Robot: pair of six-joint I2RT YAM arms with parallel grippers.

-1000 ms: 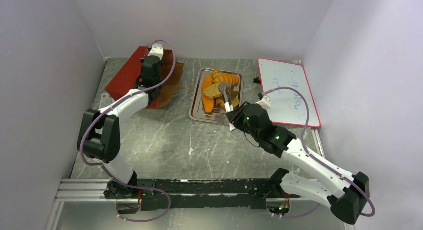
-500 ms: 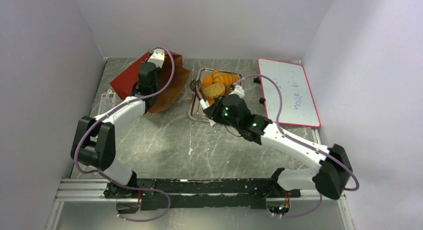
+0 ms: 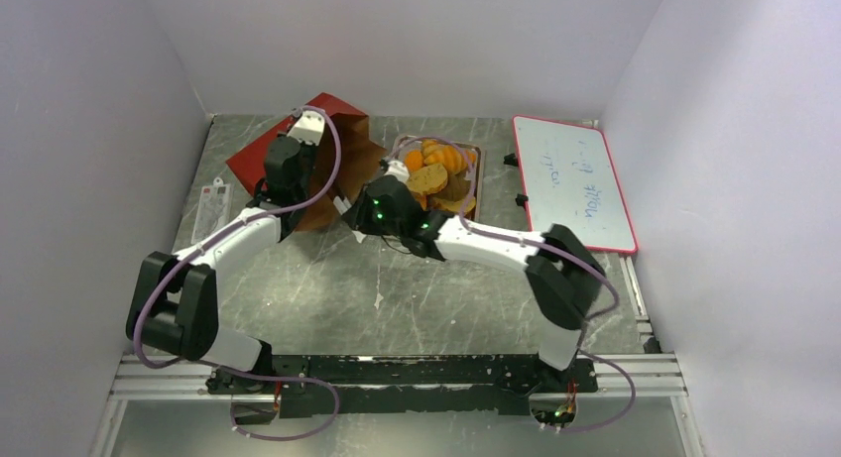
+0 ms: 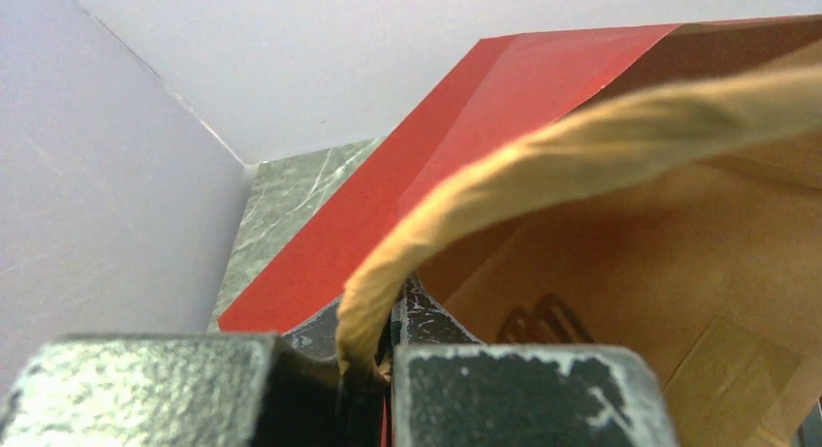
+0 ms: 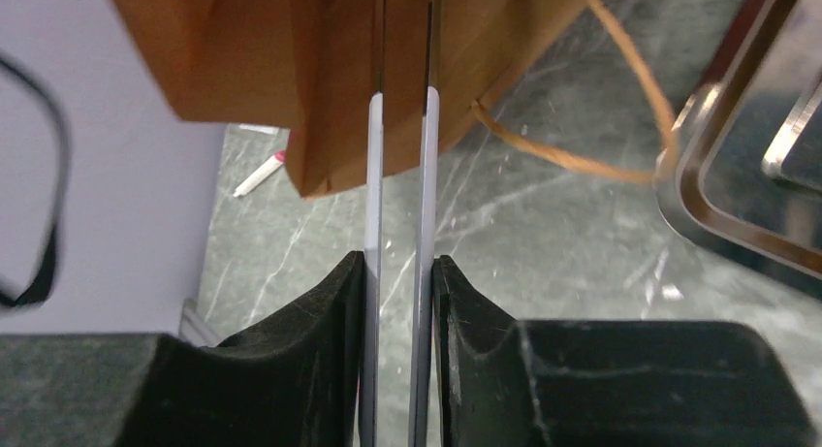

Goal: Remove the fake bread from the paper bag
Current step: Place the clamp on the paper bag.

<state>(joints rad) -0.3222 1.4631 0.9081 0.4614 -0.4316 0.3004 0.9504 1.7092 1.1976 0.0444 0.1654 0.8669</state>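
Left wrist view: left pincer (image 4: 383, 358) pinches the rope handle (image 4: 582, 146) of the paper bag (image 4: 504, 103).

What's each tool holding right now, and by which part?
Left tool: shut on the paper bag by its cord handle. Right tool: jaws narrowly apart near the bag, holding the tongs by their white handles.

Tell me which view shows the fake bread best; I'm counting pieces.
Top external: the fake bread lies piled on the tray. Left wrist shows the inside of the paper bag, no bread; right wrist shows bag and tray rim, no bread.
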